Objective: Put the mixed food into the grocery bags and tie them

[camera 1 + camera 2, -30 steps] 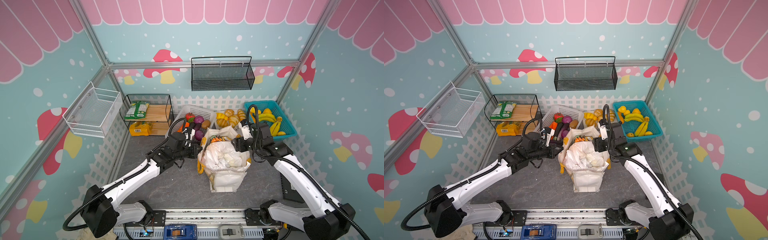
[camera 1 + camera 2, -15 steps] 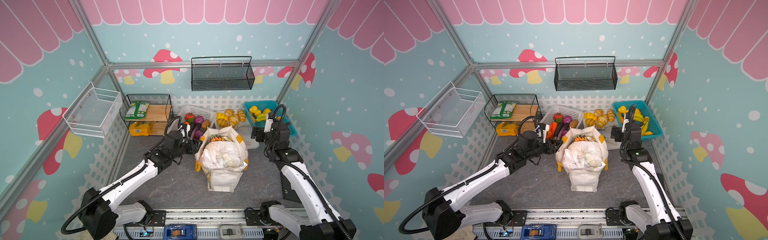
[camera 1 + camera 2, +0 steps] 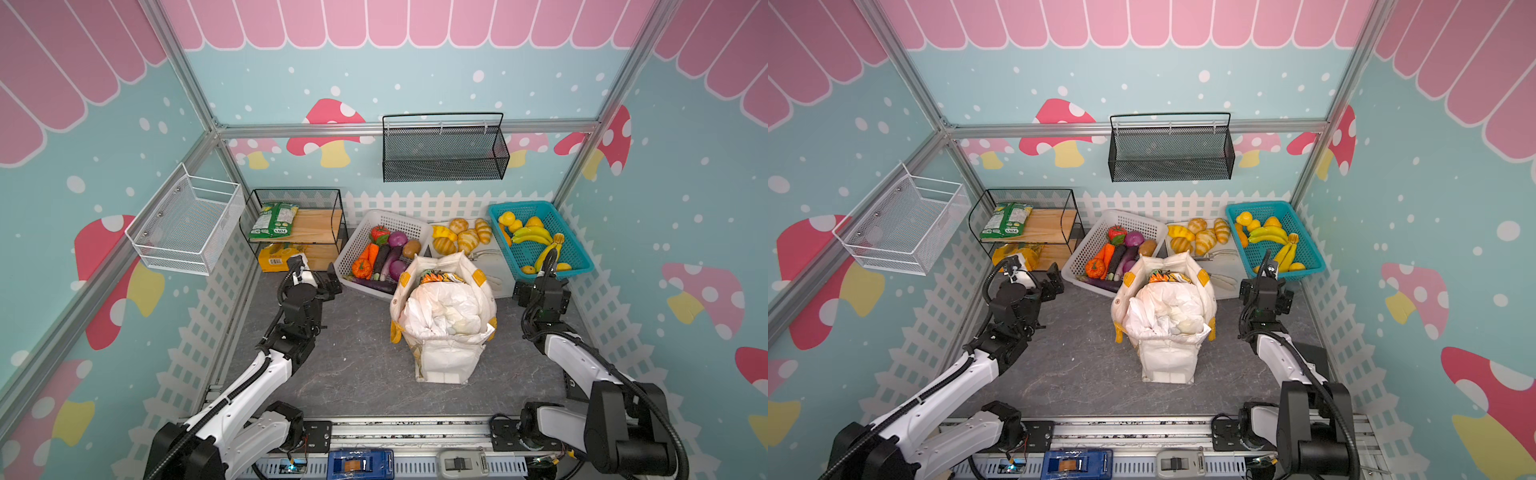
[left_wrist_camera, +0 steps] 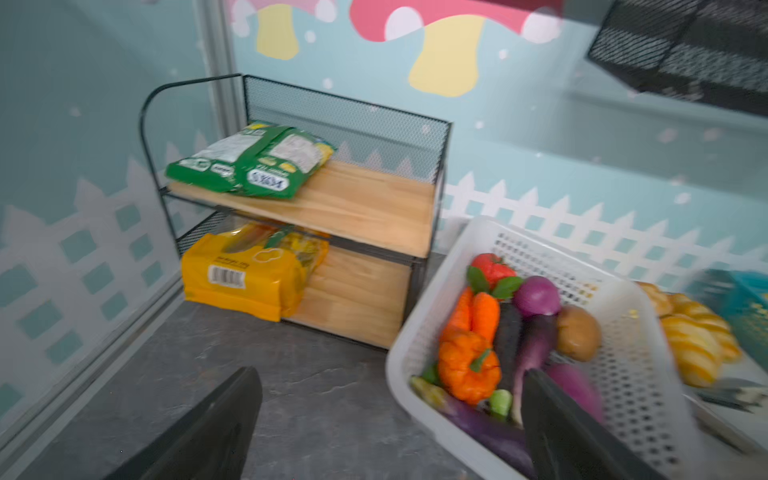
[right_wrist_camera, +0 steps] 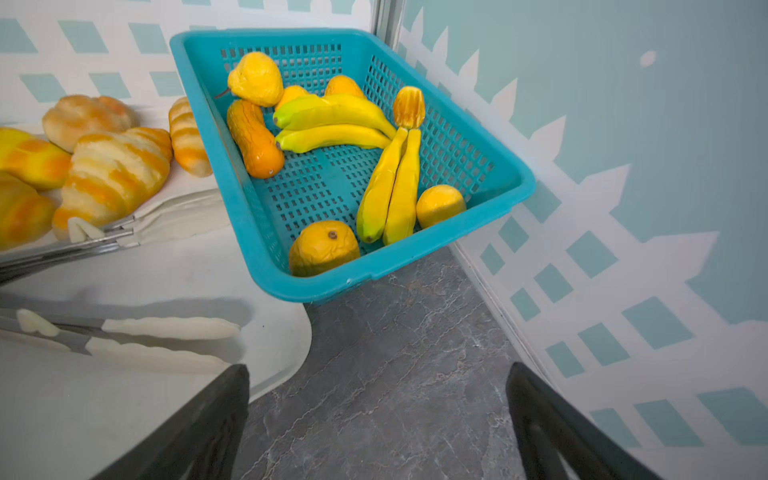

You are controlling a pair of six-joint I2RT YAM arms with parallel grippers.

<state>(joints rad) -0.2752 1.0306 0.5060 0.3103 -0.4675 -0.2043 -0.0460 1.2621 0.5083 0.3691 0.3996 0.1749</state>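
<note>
Grey bench [image 3: 353,374]: tote [image 3: 440,365], white bag [image 3: 444,311] inside, between left fingers [image 4: 208,432] and right fingers [image 5: 199,432], both wide, empty.

Walls: teal panels [image 3: 415,83], pink scallops, mushroom prints | Trim: white picket fence [image 3: 415,205] along the base | Frame: aluminium posts [image 3: 189,83] | Desk [image 3: 353,374]: grey marbled top | Fixtures: black mesh basket [image 3: 444,162] on back wall, white wire basket [image 3: 187,232] on side wall, black two-tier shelf [image 3: 320,226] in corner
</note>
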